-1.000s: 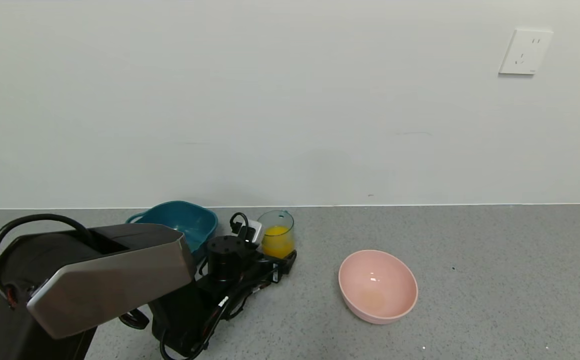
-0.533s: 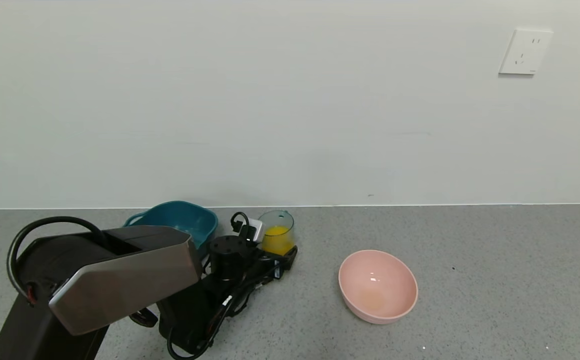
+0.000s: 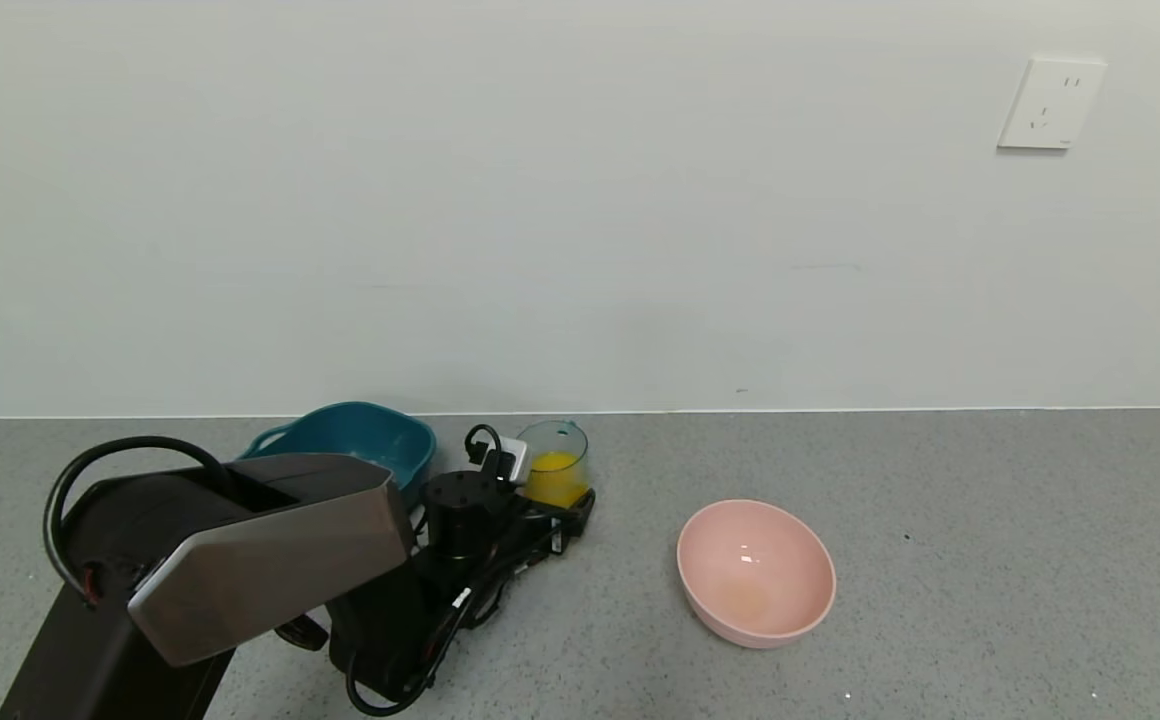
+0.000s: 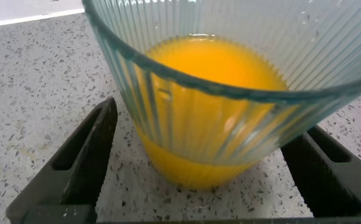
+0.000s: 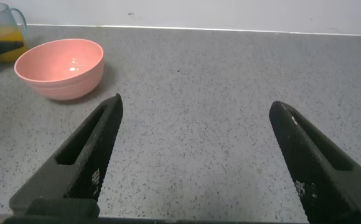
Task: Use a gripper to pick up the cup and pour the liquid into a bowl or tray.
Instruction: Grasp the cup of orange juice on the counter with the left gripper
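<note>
Only wrist cam: cup (image 4: pixel 230 81) btwn fingers (image 4: pixel 81 155)

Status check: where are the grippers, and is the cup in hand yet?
Left gripper open, straddling the cup, not yet closed. Liquid inside, cup upright. Right gripper open, idle over the counter. Pink bowl waiting, path unobstructed.

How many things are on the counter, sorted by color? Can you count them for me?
Pink: 1, the bowl
Teal: 1, the tub
Clear blue-green: 1, the cup with orange liquid in it
Total: 3
</note>
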Tool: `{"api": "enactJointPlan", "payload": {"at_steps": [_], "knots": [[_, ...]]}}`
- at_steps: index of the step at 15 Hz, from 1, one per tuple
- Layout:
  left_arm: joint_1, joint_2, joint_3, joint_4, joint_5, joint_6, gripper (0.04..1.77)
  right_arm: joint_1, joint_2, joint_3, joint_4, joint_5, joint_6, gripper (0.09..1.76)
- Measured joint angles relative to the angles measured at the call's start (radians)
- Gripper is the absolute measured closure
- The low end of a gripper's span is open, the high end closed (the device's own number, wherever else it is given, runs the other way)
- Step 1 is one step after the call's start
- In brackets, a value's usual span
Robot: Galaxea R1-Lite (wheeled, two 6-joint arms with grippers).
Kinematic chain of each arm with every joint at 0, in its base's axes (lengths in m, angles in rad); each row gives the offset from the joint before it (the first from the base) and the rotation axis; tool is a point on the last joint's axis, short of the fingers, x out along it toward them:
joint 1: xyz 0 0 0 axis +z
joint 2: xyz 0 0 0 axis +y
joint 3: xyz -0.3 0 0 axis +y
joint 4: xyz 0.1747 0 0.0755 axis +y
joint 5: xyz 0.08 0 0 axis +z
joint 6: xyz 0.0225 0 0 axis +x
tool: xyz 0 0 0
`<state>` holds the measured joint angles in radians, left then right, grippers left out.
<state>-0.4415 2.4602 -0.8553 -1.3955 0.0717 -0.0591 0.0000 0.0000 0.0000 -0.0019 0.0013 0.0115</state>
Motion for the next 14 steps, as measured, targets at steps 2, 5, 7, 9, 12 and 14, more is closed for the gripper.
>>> {"api": "enactJointPlan", "payload": {"at_steps": [2, 5, 7, 9, 12, 14], "knots": [[-0.001, 0.003, -0.008, 0.001, 0.0, 0.0, 0.09, 0.0, 0.0, 0.0, 0.0, 0.0, 0.0, 0.14], [0.0, 0.007, -0.021, 0.007, 0.001, 0.001, 0.09, 0.0, 0.0, 0.0, 0.0, 0.0, 0.0, 0.14], [0.001, 0.008, -0.034, 0.012, 0.002, 0.001, 0.09, 0.0, 0.0, 0.0, 0.0, 0.0, 0.0, 0.14], [0.001, 0.011, -0.044, 0.013, 0.007, 0.002, 0.09, 0.0, 0.0, 0.0, 0.0, 0.0, 0.0, 0.14], [0.001, 0.013, -0.051, 0.013, 0.007, 0.002, 0.09, 0.0, 0.0, 0.0, 0.0, 0.0, 0.0, 0.14], [0.001, 0.015, -0.055, 0.014, 0.007, 0.002, 0.09, 0.0, 0.0, 0.0, 0.0, 0.0, 0.0, 0.14]]}}
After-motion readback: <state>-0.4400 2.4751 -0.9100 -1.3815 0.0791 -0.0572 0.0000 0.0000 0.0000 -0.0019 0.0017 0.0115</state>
